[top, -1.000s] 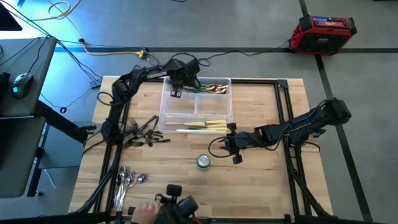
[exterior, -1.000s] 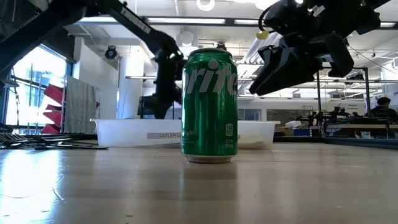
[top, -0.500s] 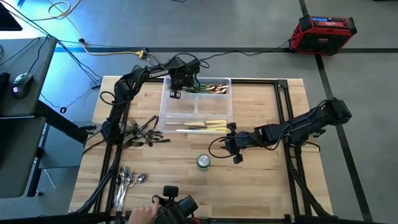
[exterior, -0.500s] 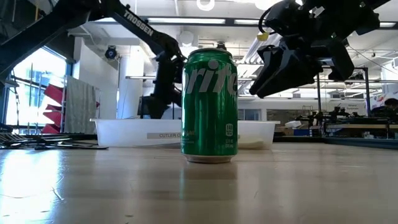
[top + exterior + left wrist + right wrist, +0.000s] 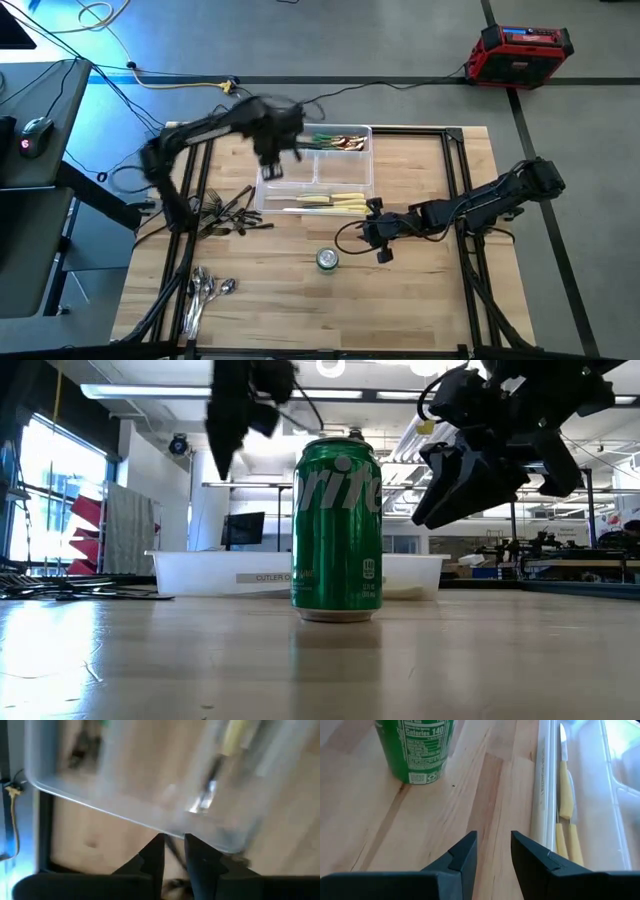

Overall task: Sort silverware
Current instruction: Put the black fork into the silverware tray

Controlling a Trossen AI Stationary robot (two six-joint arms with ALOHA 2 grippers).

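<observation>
On the wooden bench (image 5: 420,290) I see the clear tray (image 5: 316,169) holding cream-handled knives (image 5: 335,203) and green-handled pieces (image 5: 335,141) — forks (image 5: 232,212) and spoons (image 5: 205,291) lie outside it. My left gripper (image 5: 272,165), empty and slightly parted, hangs over the tray's edge; my right gripper (image 5: 493,856), open and empty, waits near the green can (image 5: 327,260).

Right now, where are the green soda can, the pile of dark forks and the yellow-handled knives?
green soda can (image 5: 336,530), low view, label front.
dark forks (image 5: 232,212), high view, middle of pile.
yellow-handled knives (image 5: 565,802), right wrist view, a handle.

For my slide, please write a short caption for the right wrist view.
Right end effector open above the table, between a green can and the tray holding cream-handled knives.
</observation>
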